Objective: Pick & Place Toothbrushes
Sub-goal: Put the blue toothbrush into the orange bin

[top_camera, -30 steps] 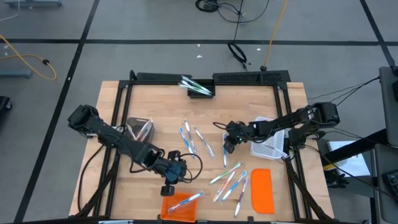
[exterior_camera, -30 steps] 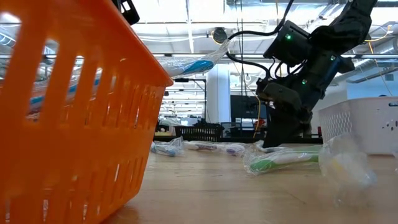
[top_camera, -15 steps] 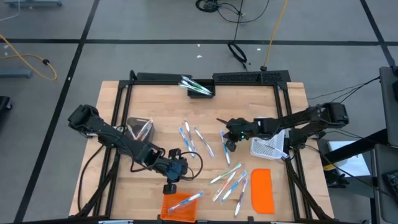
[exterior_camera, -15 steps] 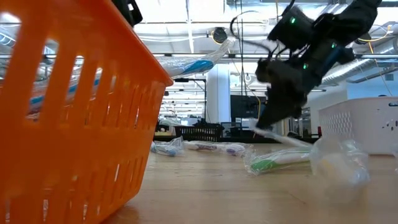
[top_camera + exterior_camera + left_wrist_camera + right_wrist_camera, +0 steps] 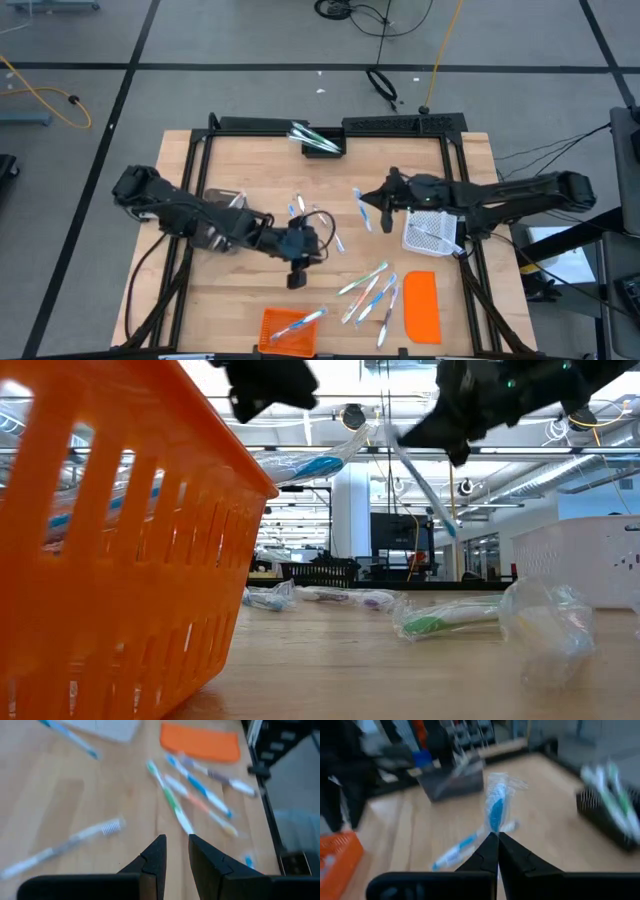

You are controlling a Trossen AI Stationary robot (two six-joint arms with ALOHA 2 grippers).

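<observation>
My right gripper is shut on a clear-wrapped toothbrush with blue on it, held high above the table's middle; in the low view this toothbrush slants down from the fingers. My left gripper hovers left of centre, slightly open with nothing between its fingers. Several loose toothbrushes lie flat on the wood near the front, others at the centre. The orange basket at the near edge holds one. My right gripper pinches the wrapped toothbrush near one end between its two fingertips. The fingers come nearly level from the table's right side. The toothbrush is lifted clear of the table and slants down past the fingers.
An orange lid lies near the front right. Beside my right arm stands a white mesh basket. A black bin with toothbrushes sits at the far edge, a clear bin at the left.
My right gripper has risen steeply from the table, tipping up toward level; the toothbrush it holds has come off the wood and now hangs clear. My left gripper has swung from above the orange basket toward the table's right and far side.
</observation>
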